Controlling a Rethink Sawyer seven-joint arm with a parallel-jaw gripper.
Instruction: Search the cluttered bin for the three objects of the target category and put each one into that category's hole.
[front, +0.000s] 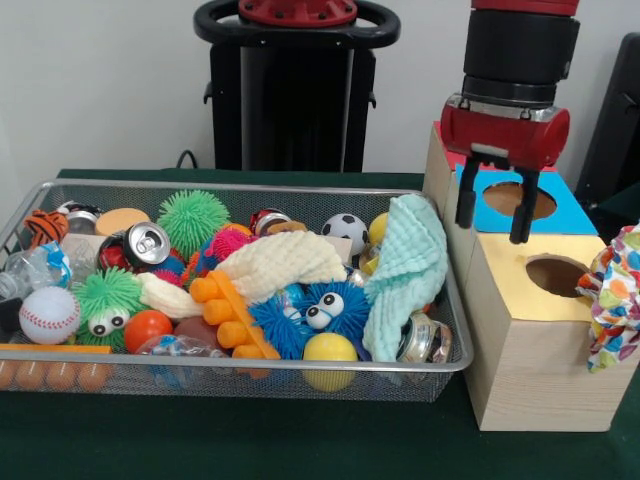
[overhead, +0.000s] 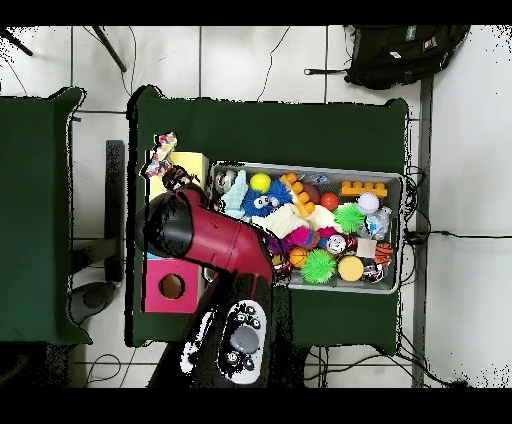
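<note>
The silver wire-mesh bin (front: 240, 186) fills the left and middle of the front view, heaped with toys; it also shows in the overhead view (overhead: 402, 232). My gripper (front: 492, 230) hangs open and empty over the wooden boxes, between the blue-topped hole (front: 518, 200) and the yellow-topped hole (front: 553, 275). One white dotted fabric piece (front: 615, 295) lies draped at the right edge of the yellow-topped box, beside the hole; it also shows in the overhead view (overhead: 160, 155). No other dotted piece shows in the bin.
A mint-green waffle cloth (front: 410, 270) hangs over the bin's right end, with a cream waffle cloth (front: 280, 265) in the middle. Balls, cans, fuzzy toys and orange bricks lie around them. A red-topped hole (overhead: 172, 287) shows in the overhead view. A black backpack (overhead: 400, 50) lies on the floor.
</note>
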